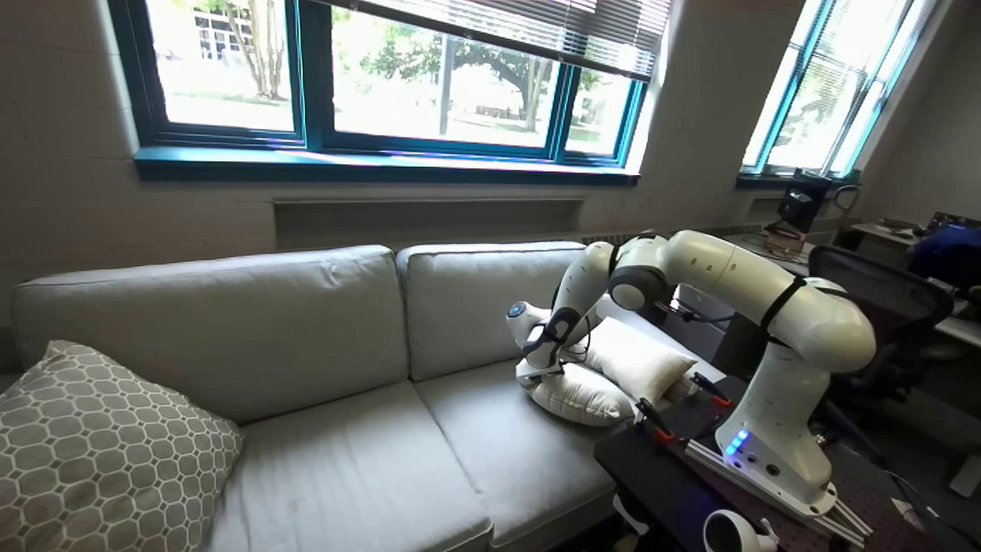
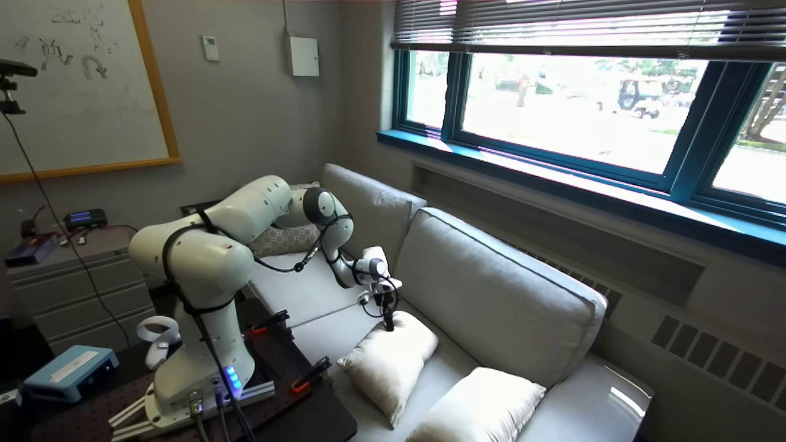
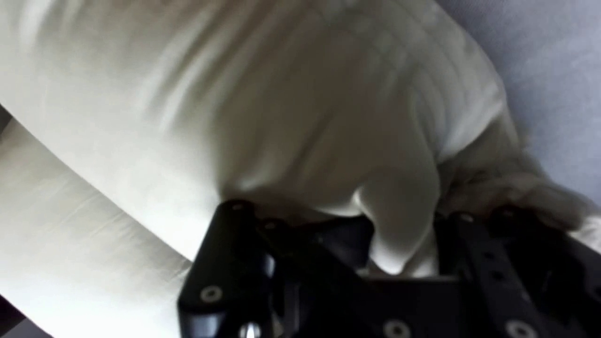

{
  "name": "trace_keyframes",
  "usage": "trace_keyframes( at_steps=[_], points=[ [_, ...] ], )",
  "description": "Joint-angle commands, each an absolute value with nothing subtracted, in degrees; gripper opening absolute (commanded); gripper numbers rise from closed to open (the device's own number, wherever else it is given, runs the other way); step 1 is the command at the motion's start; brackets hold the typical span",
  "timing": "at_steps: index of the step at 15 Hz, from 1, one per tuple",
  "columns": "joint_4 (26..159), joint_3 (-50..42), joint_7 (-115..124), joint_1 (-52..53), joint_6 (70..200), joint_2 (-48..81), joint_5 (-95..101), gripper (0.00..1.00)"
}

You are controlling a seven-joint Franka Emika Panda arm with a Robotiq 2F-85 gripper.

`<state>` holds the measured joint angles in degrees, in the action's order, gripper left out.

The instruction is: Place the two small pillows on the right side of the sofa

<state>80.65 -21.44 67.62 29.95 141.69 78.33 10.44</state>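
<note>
Two small cream pillows are on the seat of the light grey sofa (image 1: 452, 452), toward the arm at its right end in an exterior view. My gripper (image 2: 388, 320) is down at the upper edge of the inner pillow (image 2: 393, 365), with a fold of its fabric bunched between the fingers in the wrist view. The jaws are shut on that fold; the pads are mostly hidden by cloth. The outer pillow (image 2: 482, 408) lies beside it, nearer the sofa's arm, cut off by the frame's bottom edge. In the wrist view, the outer pillow (image 3: 84, 234) shows at lower left.
A larger patterned cushion (image 1: 126, 452) leans at the sofa's far end. Two big back cushions (image 1: 490, 295) rise behind the seat. The robot's dark table (image 1: 651, 475), with clamps (image 1: 655, 422) on its edge, stands close to the pillows.
</note>
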Motion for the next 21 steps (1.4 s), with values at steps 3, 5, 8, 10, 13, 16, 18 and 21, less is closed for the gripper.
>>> trace_keyframes(
  at_steps=[3,5,8,10,13,16,18,21],
  points=[
    [100.47,-27.19,77.37,31.11,166.31,69.7,10.02,0.0],
    [106.46,-30.1,77.72,33.27,177.18,67.54,8.11,0.0],
    [115.68,-35.16,72.96,38.04,192.94,65.74,0.62,0.0],
    [122.07,-36.22,66.88,39.59,201.03,63.76,-6.63,0.0],
    [125.84,-39.36,65.54,42.42,200.46,60.32,-8.8,0.0],
    [127.66,-40.12,59.44,42.35,198.55,56.99,-13.15,0.0],
    [125.25,-37.66,58.16,38.12,198.37,52.55,-8.3,0.0],
    [121.41,-29.84,47.89,30.82,198.5,46.42,-11.07,0.0]
  ],
)
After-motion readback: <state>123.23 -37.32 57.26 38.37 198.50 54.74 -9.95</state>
